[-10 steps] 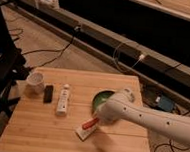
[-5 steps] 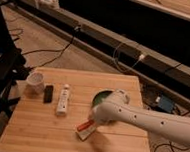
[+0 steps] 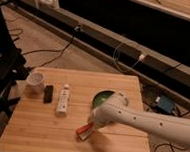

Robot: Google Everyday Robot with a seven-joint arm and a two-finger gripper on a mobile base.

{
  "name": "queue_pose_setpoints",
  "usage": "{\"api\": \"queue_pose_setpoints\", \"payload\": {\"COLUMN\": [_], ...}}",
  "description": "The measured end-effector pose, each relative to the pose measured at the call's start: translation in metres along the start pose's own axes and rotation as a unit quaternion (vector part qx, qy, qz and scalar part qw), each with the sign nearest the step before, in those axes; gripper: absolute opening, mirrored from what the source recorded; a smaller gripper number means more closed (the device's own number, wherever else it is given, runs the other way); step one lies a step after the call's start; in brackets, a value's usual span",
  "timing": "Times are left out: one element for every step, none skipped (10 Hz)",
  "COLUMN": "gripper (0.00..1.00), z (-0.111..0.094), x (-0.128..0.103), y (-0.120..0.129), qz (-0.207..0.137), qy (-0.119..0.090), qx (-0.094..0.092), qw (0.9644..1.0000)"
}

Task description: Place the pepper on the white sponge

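The orange-red pepper [image 3: 84, 128] lies tilted at the front middle of the wooden table [image 3: 33, 130], resting on the off-white sponge [image 3: 84, 136], of which only a small pale edge shows under it. My gripper [image 3: 92, 125] is at the end of the white arm [image 3: 149, 123] that reaches in from the right. It sits right over the pepper's upper end and hides most of the sponge.
A green bowl [image 3: 101, 98] sits just behind the arm. A long white tube [image 3: 63, 100], a small black block [image 3: 48, 93] and a white cup [image 3: 36, 81] stand in a row at the left. Cables run over the floor behind the table.
The arm has barely moved, and its gripper is opening to release the pepper. The pepper's tip now points lower toward the table front, over the sponge.
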Motion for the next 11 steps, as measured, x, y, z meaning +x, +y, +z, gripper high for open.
{"api": "queue_pose_setpoints", "payload": {"gripper": [0.8,0.8,0.8,0.8,0.8,0.8,0.8,0.8,0.8,0.8,0.8], "z": [0.0,0.0,-0.001,-0.003,-0.009,-0.015,-0.024,-0.03,-0.029,-0.029,-0.029], "x": [0.001,0.001,0.002,0.003,0.007,0.011,0.016,0.02,0.02,0.018,0.019], "y": [0.0,0.0,0.001,0.001,0.001,0.001,0.003,0.004,0.003,0.002,0.003], "qz": [0.001,0.001,0.001,0.001,0.003,0.006,0.013,0.019,0.019,0.017,0.018], "qy": [0.0,0.001,0.002,0.005,0.013,0.021,0.032,0.039,0.038,0.038,0.038], "qx": [0.0,0.001,0.001,0.002,0.003,0.005,0.008,0.01,0.01,0.01,0.01], "qw": [1.0,1.0,1.0,1.0,0.9999,0.9997,0.9994,0.999,0.999,0.9991,0.9991]}}
